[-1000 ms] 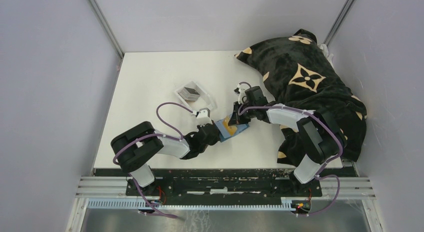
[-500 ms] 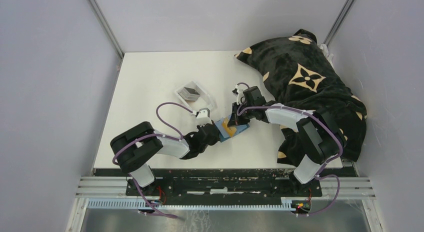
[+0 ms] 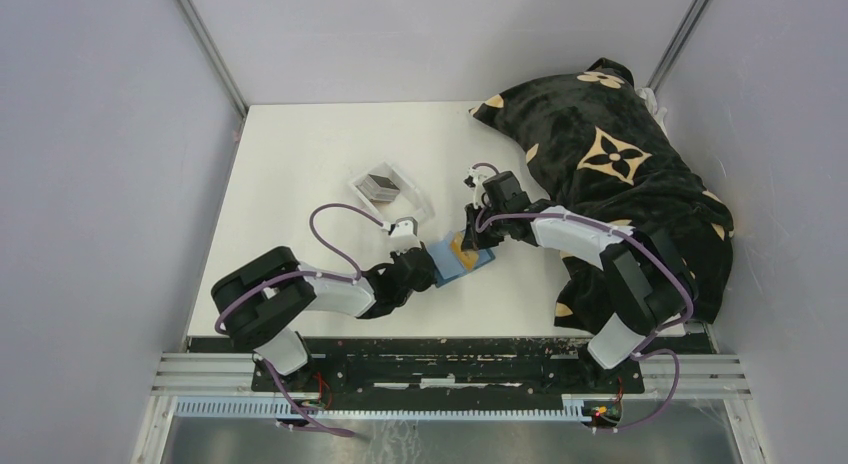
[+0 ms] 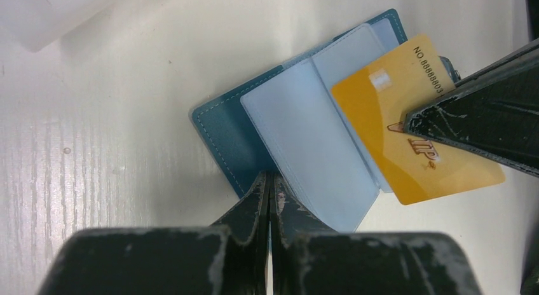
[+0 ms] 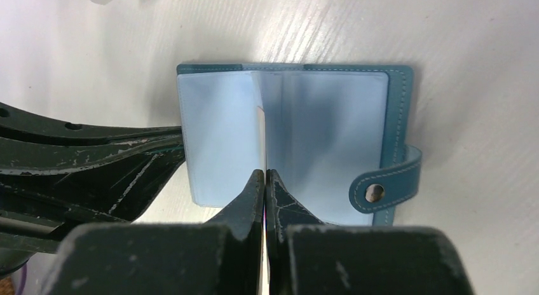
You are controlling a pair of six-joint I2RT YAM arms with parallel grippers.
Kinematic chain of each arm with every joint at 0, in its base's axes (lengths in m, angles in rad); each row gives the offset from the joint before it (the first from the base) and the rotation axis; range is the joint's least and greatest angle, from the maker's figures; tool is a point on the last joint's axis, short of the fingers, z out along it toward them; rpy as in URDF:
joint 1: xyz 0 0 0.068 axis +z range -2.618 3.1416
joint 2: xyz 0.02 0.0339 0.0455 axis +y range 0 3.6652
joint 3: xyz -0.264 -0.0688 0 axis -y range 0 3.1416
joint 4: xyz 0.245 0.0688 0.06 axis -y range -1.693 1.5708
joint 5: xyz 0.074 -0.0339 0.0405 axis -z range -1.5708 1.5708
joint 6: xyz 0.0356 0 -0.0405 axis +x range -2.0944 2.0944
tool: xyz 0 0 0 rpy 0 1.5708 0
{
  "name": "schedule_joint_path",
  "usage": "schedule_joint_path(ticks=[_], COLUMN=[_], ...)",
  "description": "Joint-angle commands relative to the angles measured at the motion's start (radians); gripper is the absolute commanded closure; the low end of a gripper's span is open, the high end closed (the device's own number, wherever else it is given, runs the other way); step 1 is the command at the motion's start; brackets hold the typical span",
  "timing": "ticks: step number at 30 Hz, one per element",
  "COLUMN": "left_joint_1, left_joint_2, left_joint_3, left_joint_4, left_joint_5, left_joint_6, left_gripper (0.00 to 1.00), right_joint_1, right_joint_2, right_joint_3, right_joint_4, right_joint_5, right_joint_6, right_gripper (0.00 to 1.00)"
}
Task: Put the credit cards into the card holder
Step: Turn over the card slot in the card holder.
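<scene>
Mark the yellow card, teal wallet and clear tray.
Yellow plastic credit card (image 4: pixel 370 130): left wrist view, face.
Teal leather-like card holder (image 5: pixel 399 107): right wrist view, cover edge.
Clear plastic rectangular tray (image 3: pixel 417 201): top view, rim.

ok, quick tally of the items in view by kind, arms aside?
Teal card holder, open: 1
Gold card, in the right gripper: 1
Clear tray: 1
Dark card stack in the tray: 1 (cards too small to count)
Black cushion with tan flower print: 1
Total: 5
</scene>
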Motion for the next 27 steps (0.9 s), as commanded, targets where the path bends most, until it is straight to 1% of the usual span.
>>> schedule_joint_path(ticks=[1, 9, 27], left_joint_1=[0.002, -0.001, 0.0], left_joint_2=[0.007, -0.001, 0.05], left_joint_3=[-0.049, -0.055, -0.058], left_joint_4=[-0.184, -0.201, -0.191], left_joint_5=[-0.023, -0.026, -0.03], left_joint_6=[-0.012, -0.019, -0.029], left_gripper=[0.95, 0.93, 0.97], right_joint_1=[0.002, 0.002, -0.015], right_joint_2=[-0.04, -0.017, 0.042], right_joint_3=[0.024, 0.015, -0.032], right_joint_4=[-0.007, 0.016, 0.143], right_joint_5=[0.083, 0.081, -0.019], right_joint_6=[-0.035, -0.032, 0.053], right_gripper=[0.99, 0.99, 0.99])
